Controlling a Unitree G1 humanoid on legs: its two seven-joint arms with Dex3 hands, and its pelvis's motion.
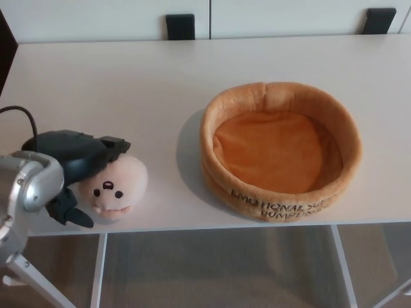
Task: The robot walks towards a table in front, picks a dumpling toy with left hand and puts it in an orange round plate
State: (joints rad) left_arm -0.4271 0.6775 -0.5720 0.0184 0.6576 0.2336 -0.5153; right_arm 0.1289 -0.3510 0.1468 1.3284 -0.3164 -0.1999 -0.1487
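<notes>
Left hand (77, 168) moves in around the dumpling (117, 187) near the table (128, 83) edge, left of the plate (280, 149); loose grip could knock it off.

Soft, even indoor light fell on the white table (128, 77), bright but without hard glare. The orange plate (280, 149) cast a faint shadow to its left, so the light came from the right. The silver forearm (22, 186) showed a dull sheen. Everything looked slightly soft, edges mildly blurred.
</notes>
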